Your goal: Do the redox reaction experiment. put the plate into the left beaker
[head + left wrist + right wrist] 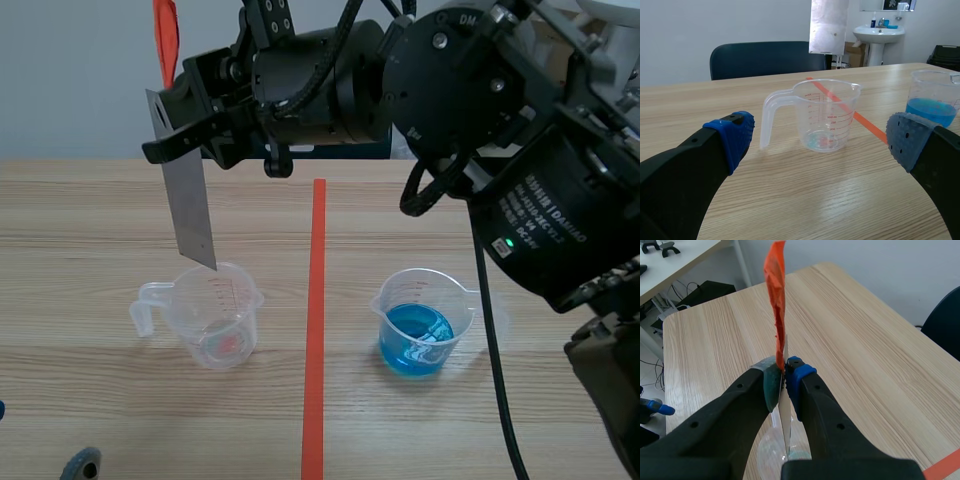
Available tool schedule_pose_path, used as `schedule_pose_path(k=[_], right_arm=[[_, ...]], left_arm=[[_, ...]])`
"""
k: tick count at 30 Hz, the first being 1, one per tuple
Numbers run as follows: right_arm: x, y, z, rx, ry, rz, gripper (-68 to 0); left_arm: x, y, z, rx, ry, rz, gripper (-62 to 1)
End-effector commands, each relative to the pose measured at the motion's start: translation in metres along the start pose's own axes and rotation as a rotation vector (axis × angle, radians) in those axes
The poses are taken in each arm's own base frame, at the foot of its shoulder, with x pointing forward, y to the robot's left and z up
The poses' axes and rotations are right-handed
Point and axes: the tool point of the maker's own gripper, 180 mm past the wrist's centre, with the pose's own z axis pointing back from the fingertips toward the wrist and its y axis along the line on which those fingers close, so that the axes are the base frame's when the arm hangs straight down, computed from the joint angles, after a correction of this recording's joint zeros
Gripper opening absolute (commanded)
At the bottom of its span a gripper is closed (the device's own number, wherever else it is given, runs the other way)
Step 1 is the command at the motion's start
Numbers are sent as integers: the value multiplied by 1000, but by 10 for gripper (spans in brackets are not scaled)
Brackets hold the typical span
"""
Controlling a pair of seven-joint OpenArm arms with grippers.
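A grey metal plate (187,200) with an orange tape tab (165,35) on top hangs upright, its lower corner just above the rim of the left beaker (215,318). My right gripper (165,125), on the arm reaching across from the right, is shut on the plate near its top; in the right wrist view the plate (785,420) is pinched edge-on between the pads. The left beaker is clear plastic with a handle and something reddish at its bottom. My left gripper (820,142) is open, held above the table, with that beaker (824,115) ahead of it and the plate (828,25) above.
A second clear beaker (420,322) holding blue liquid stands right of the orange-red tape line (316,330). It also shows in the left wrist view as the blue beaker (935,97) beside my fingers. A dark chair (765,59) stands beyond the table's far edge.
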Motion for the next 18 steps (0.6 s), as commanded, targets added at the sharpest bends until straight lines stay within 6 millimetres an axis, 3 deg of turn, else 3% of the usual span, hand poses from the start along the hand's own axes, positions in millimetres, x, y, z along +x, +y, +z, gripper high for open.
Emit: schedule_pose_path(k=[1, 10, 18], right_arm=[[13, 2, 1, 10, -44, 15, -669], [-2, 9, 1, 25, -35, 14, -669], [-13, 4, -1, 4, -29, 20, -669]], left_arm=[[6, 1, -3, -5, -29, 0, -54], [6, 1, -3, -5, -29, 0, -54], [6, 1, -3, -5, -29, 0, -54]])
